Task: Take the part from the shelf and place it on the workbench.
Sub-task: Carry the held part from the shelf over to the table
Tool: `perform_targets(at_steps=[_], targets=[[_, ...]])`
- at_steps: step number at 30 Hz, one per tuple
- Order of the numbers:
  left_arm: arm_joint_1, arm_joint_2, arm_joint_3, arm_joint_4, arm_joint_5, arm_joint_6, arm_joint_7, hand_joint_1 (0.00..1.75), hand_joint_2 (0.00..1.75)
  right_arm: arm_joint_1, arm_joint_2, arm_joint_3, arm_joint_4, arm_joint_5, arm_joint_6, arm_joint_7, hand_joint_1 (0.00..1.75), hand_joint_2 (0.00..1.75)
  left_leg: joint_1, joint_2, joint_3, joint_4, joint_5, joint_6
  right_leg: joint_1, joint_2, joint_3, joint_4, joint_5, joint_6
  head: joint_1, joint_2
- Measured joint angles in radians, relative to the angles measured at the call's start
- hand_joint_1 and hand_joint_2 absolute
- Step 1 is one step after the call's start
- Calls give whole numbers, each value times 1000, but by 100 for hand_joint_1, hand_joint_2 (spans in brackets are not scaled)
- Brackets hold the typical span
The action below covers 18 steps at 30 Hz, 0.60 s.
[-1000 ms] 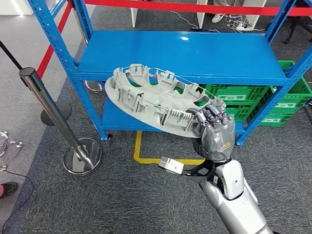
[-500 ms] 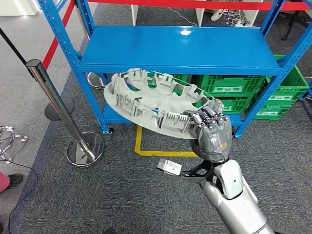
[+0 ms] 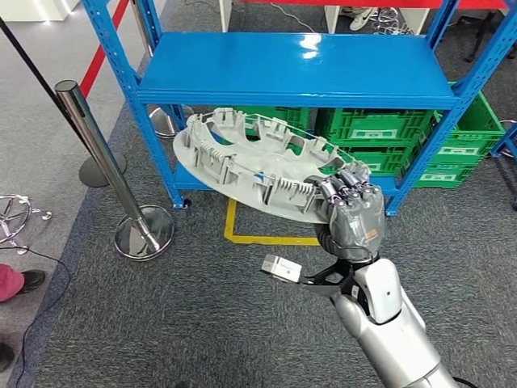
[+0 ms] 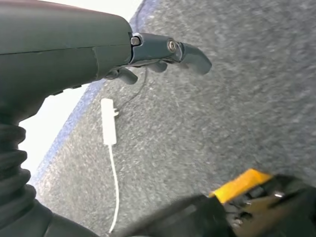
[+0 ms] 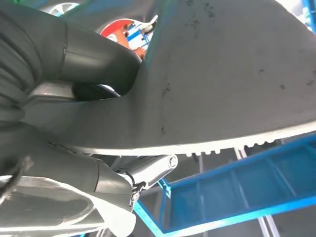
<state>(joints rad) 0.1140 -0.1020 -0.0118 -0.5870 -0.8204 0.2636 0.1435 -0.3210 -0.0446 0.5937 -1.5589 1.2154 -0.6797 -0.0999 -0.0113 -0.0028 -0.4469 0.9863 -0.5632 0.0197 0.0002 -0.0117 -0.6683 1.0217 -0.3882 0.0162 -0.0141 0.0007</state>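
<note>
Standing at the far left: a chrome stanchion post (image 3: pixel 100 153) is leaning up from its round base on the carpet, with a person's shoe (image 3: pixel 15 280) showing at the lower left edge.
Carpet: grey carpet (image 3: pixel 182 323) is covering the floor, and a yellow tape outline (image 3: pixel 256 237) is marking it below centre.
Left hand: the left hand (image 4: pixel 164 49) is hanging over the carpet in its wrist view, fingers slack and apart, gripping nothing; a white power strip (image 4: pixel 108 127) is lying beneath it.
Part: the part (image 3: pixel 256 166), a wide grey plastic disc with ribs and clips along its rim, is hanging in mid-frame, off the shelf and tilted, in front of the blue shelf (image 3: pixel 292 69).
Handling: it is looking light and fairly stiff, but broad and lopsided when taken by one edge, so it is likely wanting to droop or swing; the ribbed rim is the natural place to grip.
Right hand: the right hand (image 3: pixel 352 218) is clamping the disc's near edge right of centre, fingers curled over the rim, thumb underneath.
Right side: green crates (image 3: pixel 390 137) are sitting under the shelf.
Workbench: no bench is visible from here.
</note>
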Motion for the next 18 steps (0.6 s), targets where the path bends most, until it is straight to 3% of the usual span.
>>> perform_targets(at_steps=[1, 2, 4, 5, 6, 7, 8, 9, 10, 11, 13, 14, 16, 17, 18], targets=[[1, 1, 0, 0, 0, 0, 0, 0, 175, -2, 0, 0, 2, 0, 0, 0, 175, 175, 1, 2, -8, -3, 11, 4, -1, 1, -5, -3, 2, 5, 0, 0], [1, 1, 0, 0, 0, 0, 0, 0, 175, -3, 0, 1, 4, 0, 0, 0, 175, 175, 3, 4, -19, -7, 25, 11, -2, 4, -13, 5, -17, 11, 0, 0], [-1, 2, 1, 0, 1, 0, 0, 0, 175, -4, 0, 1, 9, -1, 0, 0, 175, 175, 7, 8, -45, -10, 53, 22, -4, 7, -35, 76, -110, 22, 3, 0], [-2, 2, 1, 0, 1, 0, 0, 0, 175, -5, 0, 2, 12, -1, 0, -1, 175, 175, 7, 8, -62, -8, 66, 25, -5, 8, -47, 140, -164, 26, 4, 0], [-4, 2, 1, 0, 1, 0, 0, 0, 175, -5, 0, 2, 14, -1, 1, -1, 175, 175, 7, 8, -79, -6, 78, 25, -6, 8, -55, 207, -198, 30, 4, 0], [-6, 3, 1, 0, 1, 0, 0, 0, 175, -5, 0, 3, 17, -1, 1, -1, 175, 175, 7, 9, -96, -2, 90, 25, -7, 8, -56, 261, -204, 32, 4, 0], [-8, 3, 1, 0, 1, 0, 0, 0, 175, -5, 0, 3, 20, -1, 1, -1, 175, 175, 7, 9, -114, 2, 101, 24, -8, 8, -47, 291, -186, 34, 4, 0], [-11, 3, 1, 0, 1, -1, 0, 0, 175, -6, 0, 2, 23, -2, 1, -1, 175, 175, 7, 10, -132, 6, 111, 22, -10, 8, -22, 285, -151, 35, 4, 0], [-14, 3, 1, 0, 1, -2, 0, 0, 175, -7, 0, 2, 26, -2, 1, -1, 175, 175, 7, 10, -148, 11, 121, 19, -12, 8, 22, 243, -121, 35, 4, 0], [-17, 3, 2, 0, 1, -2, 0, 0, 175, -9, 0, 2, 27, -2, 1, -1, 175, 175, 6, 9, -163, 16, 130, 15, -12, 8, 82, 171, -113, 35, 4, 0], [-22, 3, 2, 0, 1, -3, 0, 0, 175, -13, 1, 3, 29, -2, 1, -1, 175, 175, 4, 8, -182, 24, 149, 6, -10, 10, 190, 16, -146, 30, 3, 0], [-23, 4, 3, 1, 1, -3, 0, 0, 175, -16, 1, 3, 30, -2, 1, -1, 175, 175, 3, 8, -188, 24, 160, 1, -8, 11, 216, -28, -164, 27, 3, 0], [-24, 5, 4, 2, 1, -4, 0, 0, 175, -20, 1, 3, 34, -2, 1, -1, 175, 175, 5, 7, -199, 23, 178, -8, -7, 10, 207, -46, -158, 14, 2, 0], [-25, 6, 5, 2, 2, -4, 0, 0, 175, -22, 1, 4, 37, -2, 1, -1, 175, 175, 5, 6, -206, 30, 165, -14, -8, 8, 194, -45, -147, 4, 1, 0], [-26, 7, 6, 3, 2, -4, 0, 0, 175, -24, 2, 4, 39, -2, 1, -1, 175, 175, 6, 5, -214, 52, 131, -20, -9, 5, 181, -45, -135, -7, 0, 0]])
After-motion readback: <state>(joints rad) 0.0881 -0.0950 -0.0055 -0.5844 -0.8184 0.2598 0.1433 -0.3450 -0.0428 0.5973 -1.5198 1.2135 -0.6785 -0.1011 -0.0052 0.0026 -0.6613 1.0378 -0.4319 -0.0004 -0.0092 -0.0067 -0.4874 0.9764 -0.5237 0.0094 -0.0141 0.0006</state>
